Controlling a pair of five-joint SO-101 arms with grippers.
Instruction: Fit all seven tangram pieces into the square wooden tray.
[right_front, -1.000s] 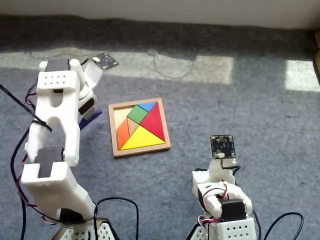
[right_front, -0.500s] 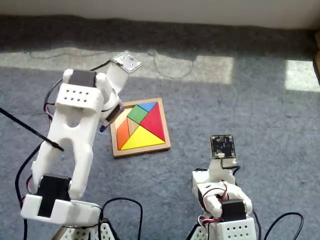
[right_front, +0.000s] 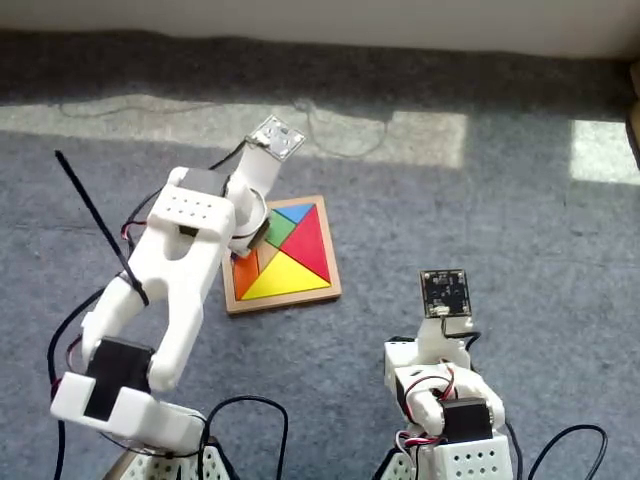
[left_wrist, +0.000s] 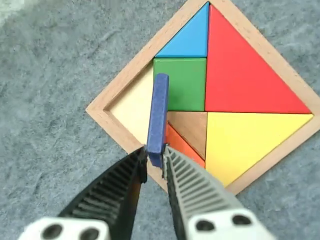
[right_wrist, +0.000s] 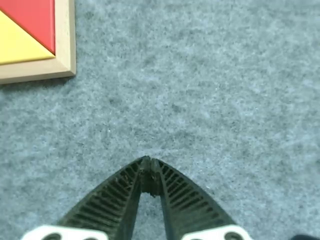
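Note:
The square wooden tray (right_front: 333, 282) (left_wrist: 104, 111) lies on the grey carpet and holds red (left_wrist: 245, 75), yellow (left_wrist: 247, 140), green (left_wrist: 186, 84), light blue (left_wrist: 189, 39), brown (left_wrist: 191, 127) and orange (left_wrist: 181, 148) pieces. A bare pale gap (left_wrist: 133, 104) remains along one side. My left gripper (left_wrist: 154, 161) is shut on the dark blue piece (left_wrist: 158, 119), held on edge over that gap. The left arm (right_front: 190, 250) covers the tray's left part in the high view. My right gripper (right_wrist: 149, 181) is shut with nothing in it, low over the carpet near the tray's corner (right_wrist: 62, 67).
Grey carpet surrounds the tray on every side. The right arm (right_front: 445, 390) sits folded at the front right. Thin cables (right_front: 330, 135) lie on the carpet behind the tray, where a sunlit band crosses.
The left arm has swung rightward from the carpet left of the tray to over the tray's left side. The right arm has kept still.

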